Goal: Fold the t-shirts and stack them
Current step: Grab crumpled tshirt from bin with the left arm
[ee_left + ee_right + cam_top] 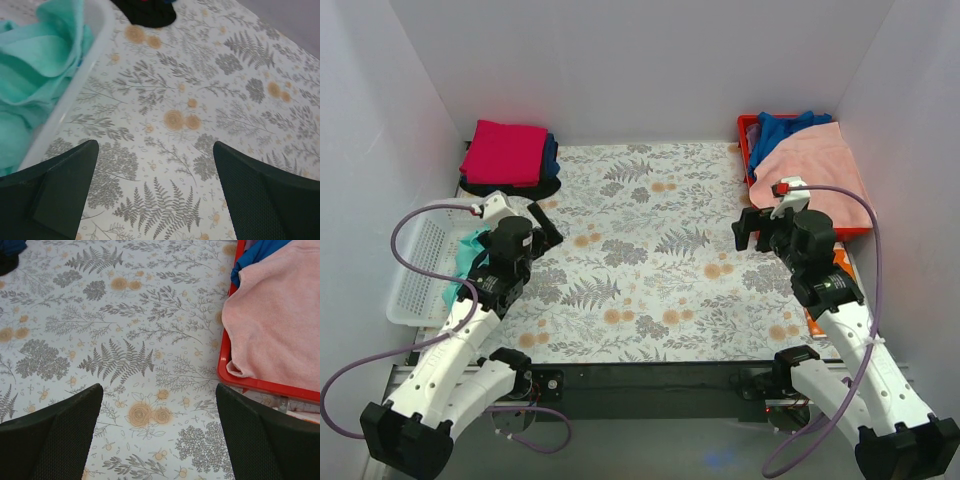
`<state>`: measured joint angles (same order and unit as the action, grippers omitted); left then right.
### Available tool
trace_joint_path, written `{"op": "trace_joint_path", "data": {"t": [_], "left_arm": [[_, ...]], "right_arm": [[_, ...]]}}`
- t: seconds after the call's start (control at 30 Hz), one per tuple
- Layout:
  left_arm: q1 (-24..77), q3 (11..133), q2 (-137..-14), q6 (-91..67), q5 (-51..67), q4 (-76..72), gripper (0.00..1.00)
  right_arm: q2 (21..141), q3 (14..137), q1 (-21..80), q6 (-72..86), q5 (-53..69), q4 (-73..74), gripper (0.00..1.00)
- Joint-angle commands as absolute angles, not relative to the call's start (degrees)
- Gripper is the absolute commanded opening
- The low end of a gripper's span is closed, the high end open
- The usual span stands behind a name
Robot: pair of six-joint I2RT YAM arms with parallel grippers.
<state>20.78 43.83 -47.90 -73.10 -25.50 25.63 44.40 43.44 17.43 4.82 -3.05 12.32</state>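
A mint-teal t-shirt (pixel 470 255) lies crumpled in a white basket (pixel 415 275) at the left; in the left wrist view the shirt (pixel 40 65) lies behind the basket's rim (pixel 82 70). A folded stack stands at the back left: a magenta shirt (pixel 505 152) on top, dark blue (pixel 551 155) and black (pixel 510 187) under it. My left gripper (pixel 548 225) is open and empty over the patterned table beside the basket, and it also shows in the left wrist view (pixel 155 200). My right gripper (pixel 752 228) is open and empty left of the red bin, also in the right wrist view (pixel 157 435).
A red bin (pixel 855 232) at the back right holds a pink cloth (pixel 815 165) and a blue cloth (pixel 785 128); its rim (pixel 225 365) is close to my right finger. White walls close in the table on three sides. The floral table cover (pixel 650 260) lies between the arms.
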Motion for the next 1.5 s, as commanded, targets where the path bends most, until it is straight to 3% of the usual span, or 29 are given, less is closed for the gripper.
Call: {"op": "trace_joint_path", "data": {"t": [0.0, 0.2, 0.33, 0.57, 1.1, 1.33, 1.47], "left_arm": [[20.83, 47.98, -45.0, -79.62, -41.91, 37.17, 0.98], [20.66, 49.48, -47.37, -83.41, -49.04, 41.49, 0.98], [18.2, 51.85, -52.19, -84.55, -49.14, 40.69, 0.93], [3.19, 54.58, -61.16, -79.55, -39.74, 33.85, 0.89], [-7.38, 50.89, -72.59, -79.1, -23.56, 24.0, 0.86], [-8.0, 51.33, -77.16, -80.68, -21.0, 22.41, 0.62], [-8.0, 51.5, -78.4, -80.33, -20.92, 22.5, 0.24]], "right_arm": [[45.61, 42.02, 17.67, 5.71, -2.65, 11.96, 0.98], [46.4, 39.46, 17.67, 5.45, 1.14, 9.32, 0.98], [47.11, 39.11, 17.67, 5.19, 1.93, 9.32, 0.98], [46.32, 38.06, 17.67, 6.06, 1.67, 9.14, 0.98], [48.51, 35.51, 17.67, 8.0, 2.99, 5.8, 0.98], [48.43, 34.72, 17.67, 8.09, 1.85, 5.62, 0.98], [47.99, 34.28, 17.67, 8.09, 0.97, 5.62, 0.98]]}}
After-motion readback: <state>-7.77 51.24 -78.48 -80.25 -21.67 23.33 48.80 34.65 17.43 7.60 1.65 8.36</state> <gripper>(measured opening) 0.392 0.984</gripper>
